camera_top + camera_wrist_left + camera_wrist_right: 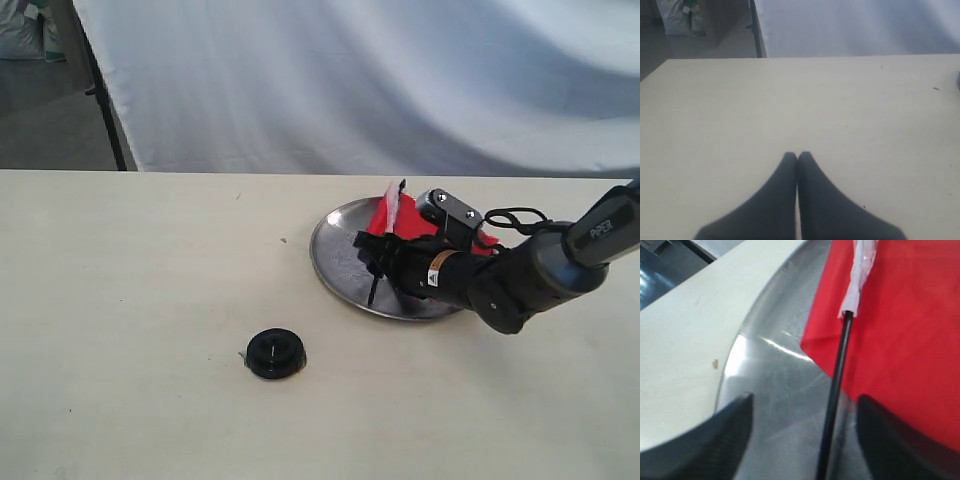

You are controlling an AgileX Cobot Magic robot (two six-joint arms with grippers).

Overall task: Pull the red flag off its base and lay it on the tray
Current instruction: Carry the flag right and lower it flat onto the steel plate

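Note:
The red flag is over the silver tray, its red cloth spread toward the tray's far side and its black stick running across the tray. In the right wrist view the stick passes between the fingers of my right gripper, which is open, and touches neither of them; the red cloth and the shiny tray lie beneath. The black base sits alone on the table, nearer the front and left of the tray. My left gripper is shut over bare table.
The pale table stretches left of the tray and base. A white cloth backdrop hangs behind the far edge, with a dark stand leg at the back left.

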